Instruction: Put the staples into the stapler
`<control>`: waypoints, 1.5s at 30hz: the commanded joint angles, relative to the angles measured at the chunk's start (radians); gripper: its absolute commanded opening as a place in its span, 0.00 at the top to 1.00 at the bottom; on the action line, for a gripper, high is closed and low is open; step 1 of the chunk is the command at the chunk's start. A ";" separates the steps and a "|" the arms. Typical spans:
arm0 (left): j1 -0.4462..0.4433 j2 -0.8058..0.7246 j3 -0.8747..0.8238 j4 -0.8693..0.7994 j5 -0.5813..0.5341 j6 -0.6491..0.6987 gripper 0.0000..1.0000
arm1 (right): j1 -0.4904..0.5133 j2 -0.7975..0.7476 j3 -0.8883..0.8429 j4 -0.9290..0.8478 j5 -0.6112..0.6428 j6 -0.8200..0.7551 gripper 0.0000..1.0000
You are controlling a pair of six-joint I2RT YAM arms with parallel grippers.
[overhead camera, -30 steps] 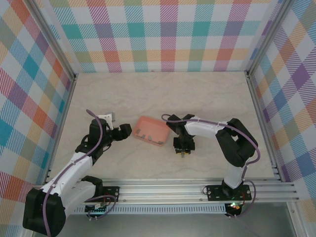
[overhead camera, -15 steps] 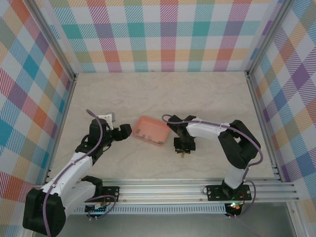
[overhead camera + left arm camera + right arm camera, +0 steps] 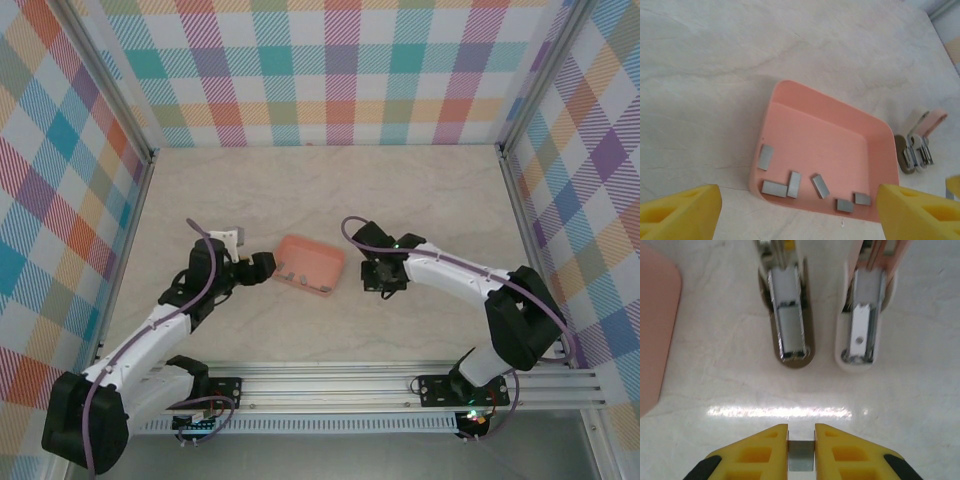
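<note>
Overhead, reading left to right across the table (image 3: 300, 190): the left hand (image 3: 262, 265) hovers with its fingers (image 3: 682, 212) well apart and nothing between them. The salmon-pink tray (image 3: 322, 255) sits just beside it at 3 o'clock. Six loose staples (image 3: 794, 184) lie flat along the tray's near wall, pointing in mixed directions.

At 3 o'clock of the tray is the right hand (image 3: 383, 280), directly above the opened staplers (image 3: 914, 150). Its fingertips are pressed together on one grey staple strip (image 3: 801, 456). So little of the strip shows between the pads that its long axis cannot be told.

In the right wrist view two opened staplers lie side by side on the table. One's magazine channel (image 3: 788, 327), on its brown base, is at about 12 o'clock of the held strip, a shade toward 11. The other stapler, pink and white, is at 1 o'clock. Both staplers run along the 12-to-6 line, with their open ends toward the hand, near it but not touching.

Judged from this, the right hand is the nearer and is the loaded one. The coming move depends on carrying the strip toward 12 o'clock and setting it lengthwise into a stapler's channel. A sideways drift would miss.
</note>
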 commanded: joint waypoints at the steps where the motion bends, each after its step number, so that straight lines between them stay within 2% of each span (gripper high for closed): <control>1: -0.040 0.026 0.047 0.037 -0.031 0.042 0.19 | -0.028 -0.022 -0.016 0.049 0.047 -0.085 0.82; 10: -0.108 0.124 0.083 0.069 -0.088 0.062 0.19 | -0.087 -0.016 -0.018 0.120 0.054 -0.205 0.82; 22: -0.167 0.248 0.135 0.093 -0.118 0.076 0.19 | -0.129 0.026 -0.016 0.169 0.042 -0.266 0.82; 45: -0.181 0.259 0.141 0.079 -0.144 0.079 0.19 | -0.149 0.070 -0.027 0.179 0.060 -0.281 0.82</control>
